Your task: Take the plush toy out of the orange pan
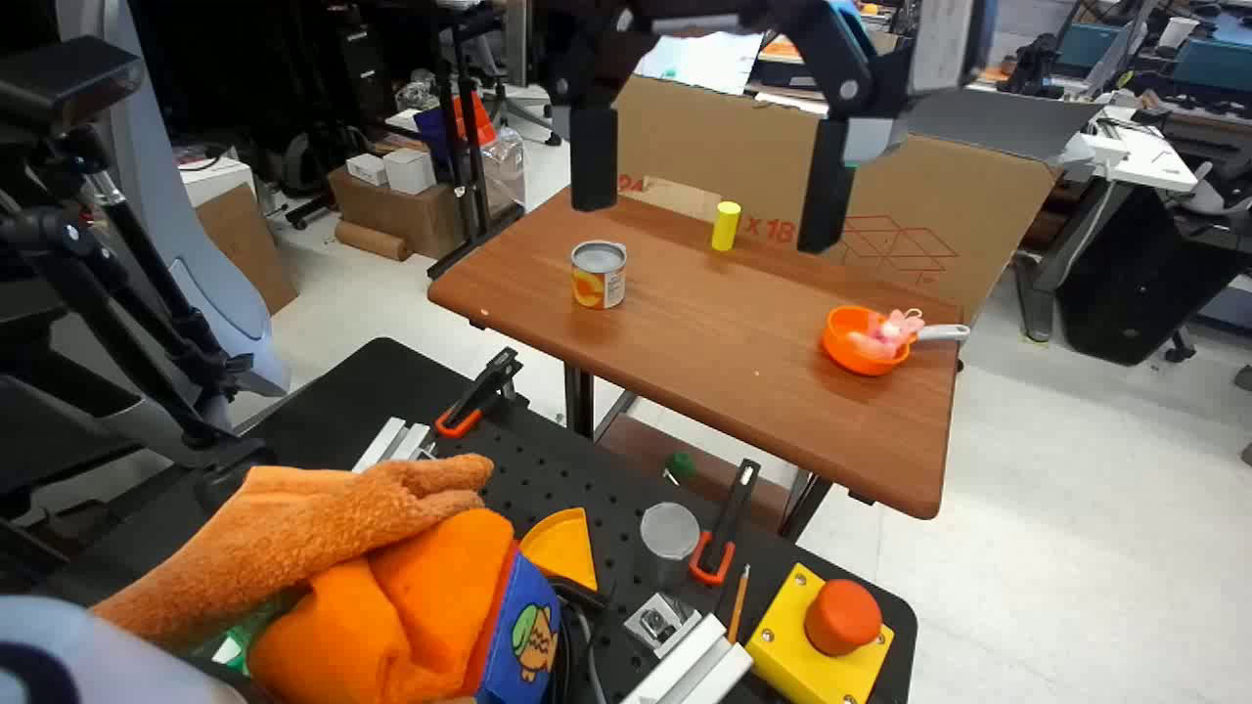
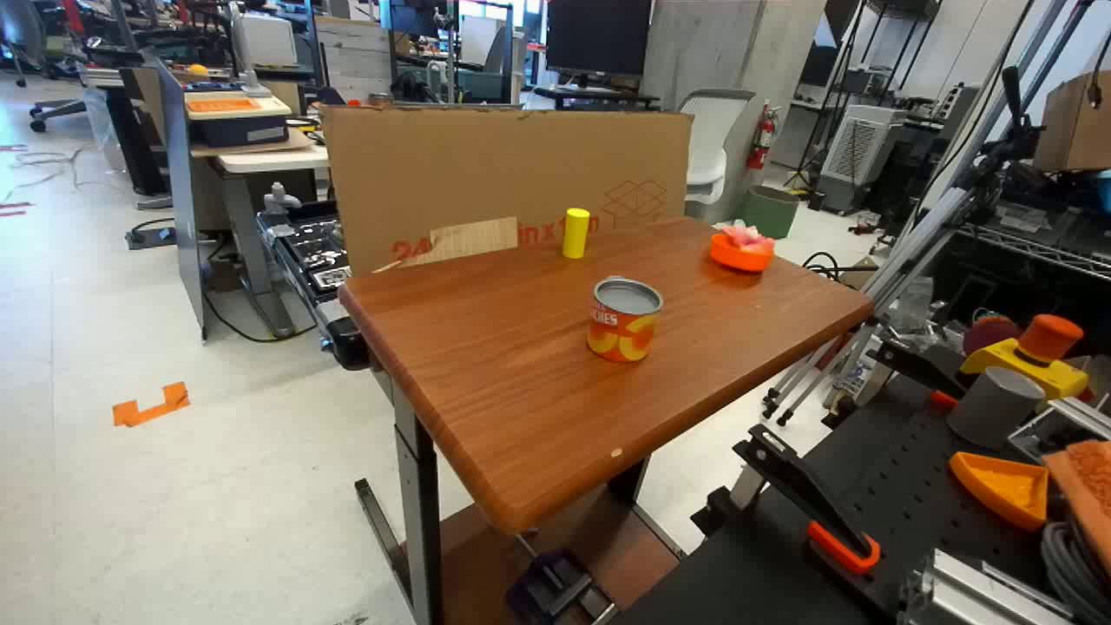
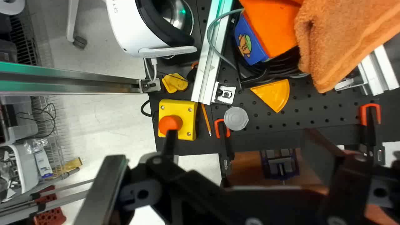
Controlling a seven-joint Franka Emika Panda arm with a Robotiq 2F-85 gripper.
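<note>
An exterior view crops your gripper (image 1: 706, 220); beyond it, the plush toy (image 1: 886, 334) partly hides the orange pan (image 1: 849, 358).

Room abv orange pan (image 1: 847, 354) & twd tin can (image 1: 599, 278); cardboard (image 1: 724, 137) blocks far side of tbl (image 1: 704, 323).

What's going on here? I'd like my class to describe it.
A robot arm's gripper hangs open and holds nothing, so nothing is being handled right now. The plush toy sits in the orange pan on a brown table, where a tin can and a yellow cylinder also stand. The job is to take the toy out, which is not yet done. The wrist view shows a black perforated bench but no toy.
</note>
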